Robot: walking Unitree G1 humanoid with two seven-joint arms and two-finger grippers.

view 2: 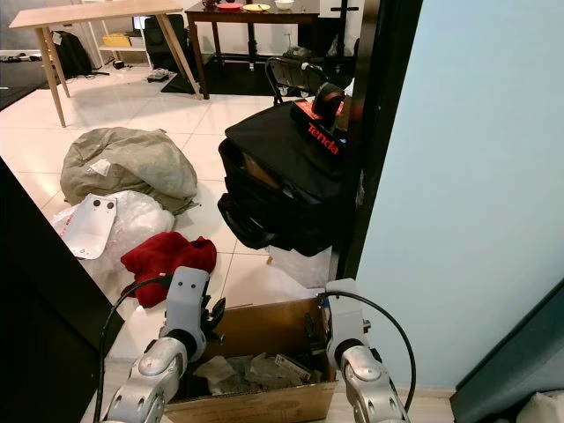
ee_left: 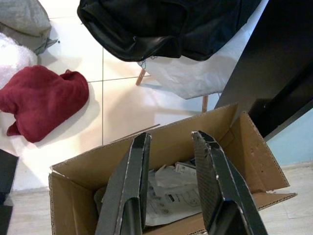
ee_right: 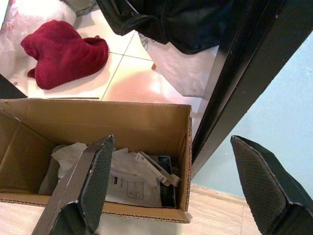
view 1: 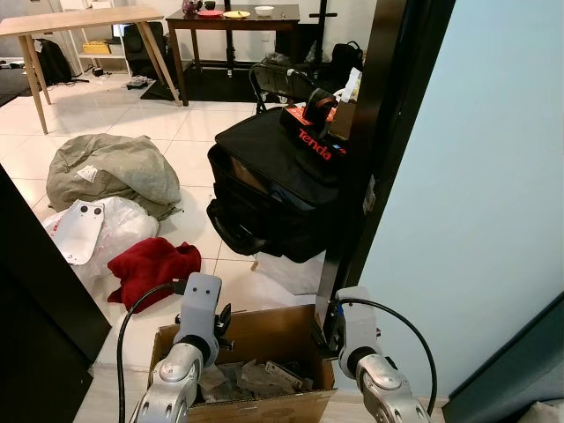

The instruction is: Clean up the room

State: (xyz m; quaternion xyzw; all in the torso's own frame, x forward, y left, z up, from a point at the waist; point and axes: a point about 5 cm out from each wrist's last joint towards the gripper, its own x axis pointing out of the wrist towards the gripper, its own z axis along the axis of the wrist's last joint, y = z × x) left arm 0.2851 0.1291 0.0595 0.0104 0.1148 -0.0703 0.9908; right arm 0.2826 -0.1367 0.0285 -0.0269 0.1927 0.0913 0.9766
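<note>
- The left gripper point(ee_left: 168, 186) hangs over the open brown cardboard box point(view 1: 264, 330) at the bottom centre of the head views; its two black fingers point(ee_left: 129, 188) stand a narrow gap apart and hold nothing.
- The right gripper point(ee_right: 188, 183) is above the box's right end, its fingers point(ee_right: 93, 183) spread wide, one over the inside of the box and the other out past the box's side wall; nothing is between them.
- Inside the box lie crumpled white papers and printed leaflets point(ee_left: 173, 193), piled on its floor.
- The box stands on the pale wood-plank floor point(view 1: 176, 132), its right end just beside a tall black door frame point(view 1: 388, 132), with a light blue wall point(view 1: 476, 176) to the right of that.
- Just up and left of the box a crumpled red cloth point(view 1: 154, 264) lies on the tiles, apart from the box.
- Beside the cloth, further left, is a clear plastic bag with a white flat piece point(view 1: 79, 229) on top, and beyond it a grey-green slumped fabric heap point(view 1: 110, 167).
- Above the box in the middle of the frame a large black soft bag point(view 1: 273, 194) rests on a seat, with an orange-red "Tenda" carton point(view 1: 313, 137) and black headphones point(view 1: 319, 104) on top.
- At the upper left stands a light wooden table point(view 1: 79, 22); at the top centre a dark wooden table point(view 1: 233, 22) carries small dishes.
</note>
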